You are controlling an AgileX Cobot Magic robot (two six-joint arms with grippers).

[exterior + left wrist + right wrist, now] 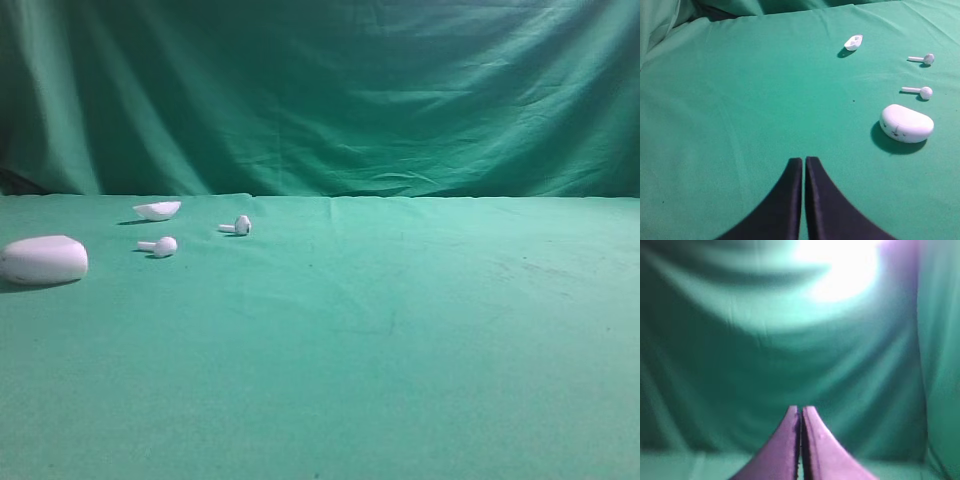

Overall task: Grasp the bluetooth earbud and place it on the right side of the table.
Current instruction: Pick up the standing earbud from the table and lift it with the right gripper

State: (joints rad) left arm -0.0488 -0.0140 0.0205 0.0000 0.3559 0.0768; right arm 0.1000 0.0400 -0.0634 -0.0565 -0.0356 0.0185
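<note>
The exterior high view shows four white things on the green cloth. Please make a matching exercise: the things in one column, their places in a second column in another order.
Things:
1. oval case
2. shell-shaped lid
3. bluetooth earbud
4. round-headed earbud

Places:
A. rightmost of the four
B. farthest back
C. at the left edge
D. between case and greyish-headed earbud, nearer the camera than the lid

Pairs: 1-C, 2-B, 3-A, 4-D

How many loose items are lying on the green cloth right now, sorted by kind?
Earbuds: 2, the bluetooth earbud with the greyish head and the all-white earbud
Oval case: 1, the white oval case
Shell-shaped lid: 1, the white lid
Total: 4, all white, all on the left part of the table
</note>
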